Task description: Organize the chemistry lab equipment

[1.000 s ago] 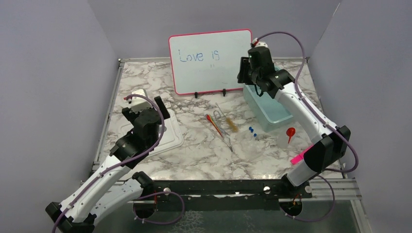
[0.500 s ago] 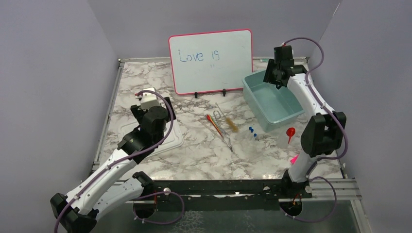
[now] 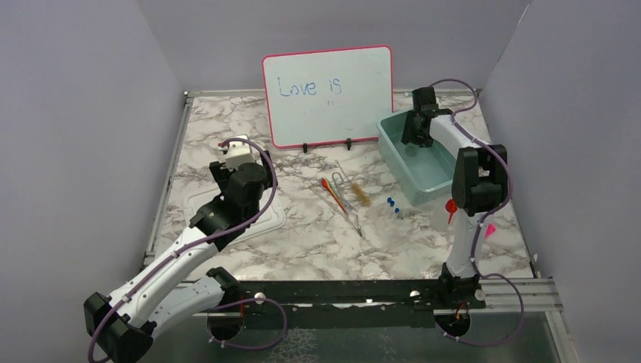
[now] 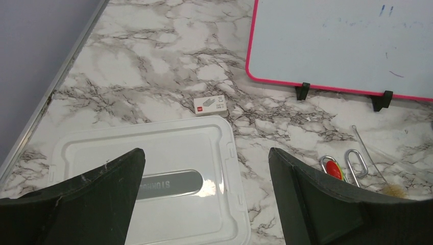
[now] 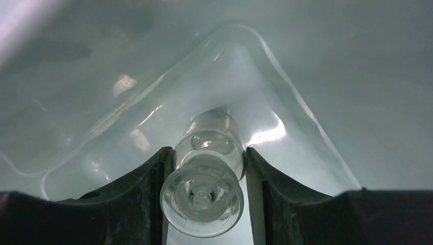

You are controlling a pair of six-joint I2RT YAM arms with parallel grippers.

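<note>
The right claw (image 5: 207, 155) is dipped inside the teal bin (image 5: 332, 61). Its two fingers press against the sides of the clear little beaker (image 5: 201, 204), which sits between them with its base toward the wrist and its far end close to the bin's corner just ahead of the claw. Whether the glass already touches the floor cannot be told. Holding it this low looks like a way to set fragile glass down rather than drop it.

The left claw (image 4: 205, 153) is spread wide with nothing in it, hovering over the white lid (image 4: 153, 148) that lies flat on the bench (image 3: 302, 242) directly beneath. The lid probably rests there so the bin is open for filling.

Ahead and to the right of the left claw lie the thin red and orange sticks (image 3: 332, 193), the wire brush (image 3: 361, 195) and the metal tweezers (image 3: 351, 215), grouped within its likely reach. The small red funnel (image 3: 452, 206) lies outside the bin, behind the right claw.
</note>
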